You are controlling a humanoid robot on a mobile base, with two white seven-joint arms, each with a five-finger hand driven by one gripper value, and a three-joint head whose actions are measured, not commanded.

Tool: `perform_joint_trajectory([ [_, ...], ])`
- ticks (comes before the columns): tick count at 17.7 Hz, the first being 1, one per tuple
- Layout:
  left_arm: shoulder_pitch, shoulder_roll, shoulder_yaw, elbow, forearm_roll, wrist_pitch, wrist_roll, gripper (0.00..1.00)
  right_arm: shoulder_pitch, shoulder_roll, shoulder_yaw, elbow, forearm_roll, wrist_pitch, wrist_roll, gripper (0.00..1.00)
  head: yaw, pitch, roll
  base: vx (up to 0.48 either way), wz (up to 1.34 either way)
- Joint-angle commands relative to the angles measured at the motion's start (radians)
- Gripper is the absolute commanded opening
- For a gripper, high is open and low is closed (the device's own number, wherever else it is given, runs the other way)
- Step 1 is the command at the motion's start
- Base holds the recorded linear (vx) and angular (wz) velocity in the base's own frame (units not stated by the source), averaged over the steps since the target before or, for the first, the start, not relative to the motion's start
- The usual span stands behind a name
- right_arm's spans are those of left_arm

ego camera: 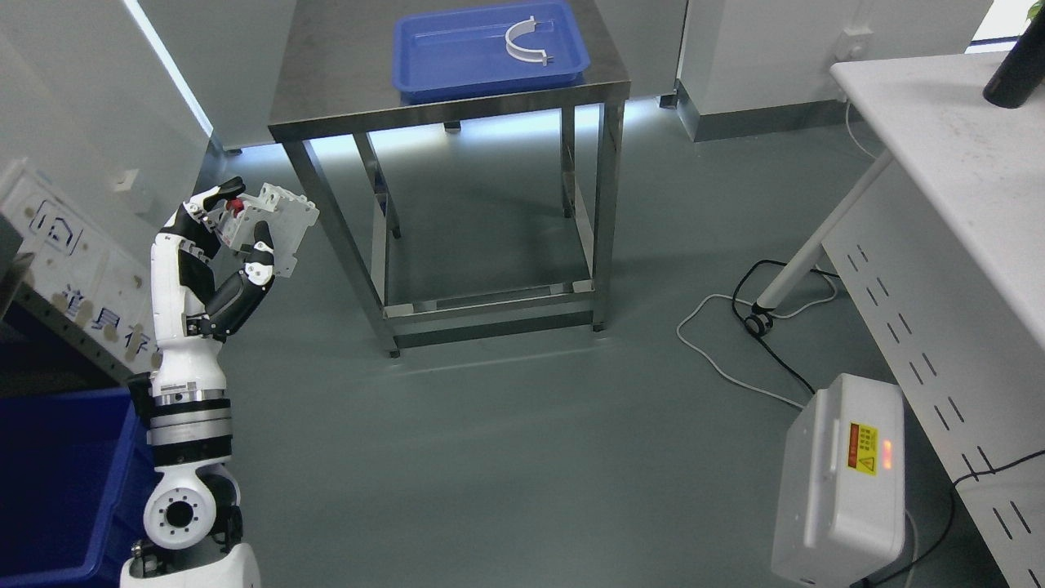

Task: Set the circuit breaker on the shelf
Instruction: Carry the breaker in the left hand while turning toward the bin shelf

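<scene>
Left hand raised left of steel desk, fingers clamped round white circuit breaker. Blue tray on desk.

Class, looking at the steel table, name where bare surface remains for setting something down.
The steel table is bare left of the blue tray, from back edge to front edge. Its right side is crowded: the tray nearly reaches that edge.

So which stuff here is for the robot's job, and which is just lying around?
For the job:
- circuit breaker, white, held up in the left hand

Just lying around:
- blue tray on the metal table, with a white curved piece in it
- white box with cables on the floor
- blue bin at lower left
- white desk
</scene>
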Motion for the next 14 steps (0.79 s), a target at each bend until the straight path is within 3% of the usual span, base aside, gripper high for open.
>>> perform_joint_trajectory([
  [1,-0.029,0.018,0.013,-0.017,0.009,-0.018,-0.006,0.01,0.000,-0.017,0.000,0.000,0.000,0.000,-0.006,1.00,0.0000,0.000,0.000,-0.433,0.22],
  [10,-0.164,0.018,-0.001,-0.017,0.008,0.007,-0.063,0.01,0.000,-0.017,0.000,0.000,0.000,0.000,-0.006,1.00,0.0000,0.000,0.000,-0.431,0.31],
  [14,-0.268,0.018,-0.001,-0.017,0.008,0.077,-0.063,0.01,0.000,-0.017,0.000,0.000,0.000,0.000,-0.006,1.00,0.0000,0.000,0.000,-0.309,0.69],
])
